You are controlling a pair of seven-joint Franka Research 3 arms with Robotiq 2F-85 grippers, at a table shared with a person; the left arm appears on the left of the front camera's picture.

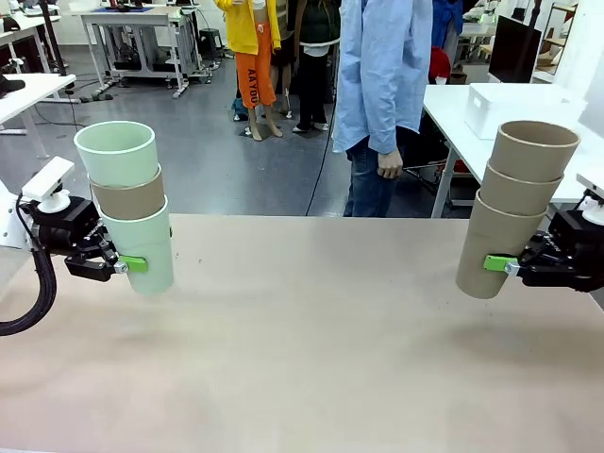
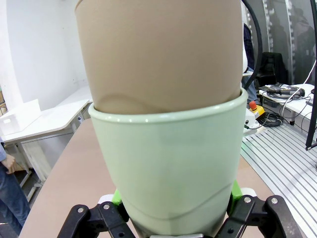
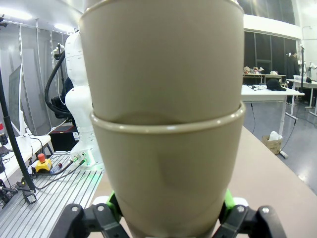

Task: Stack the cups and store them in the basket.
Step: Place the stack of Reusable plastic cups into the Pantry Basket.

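Observation:
My left gripper is shut on the bottom mint cup of a stack of three. A tan cup sits in it and a second mint cup on top. In the left wrist view the green pads press both sides of the mint cup. My right gripper is shut on the lowest cup of a stack of three tan cups; its wrist view shows that cup clamped between the fingers. Both stacks lean slightly and hang well above the table. The white basket stands on a side table at the back right.
The brown table stretches between the two stacks. A person in a blue shirt stands at the far edge, one hand hanging down. White work tables stand beyond the left side.

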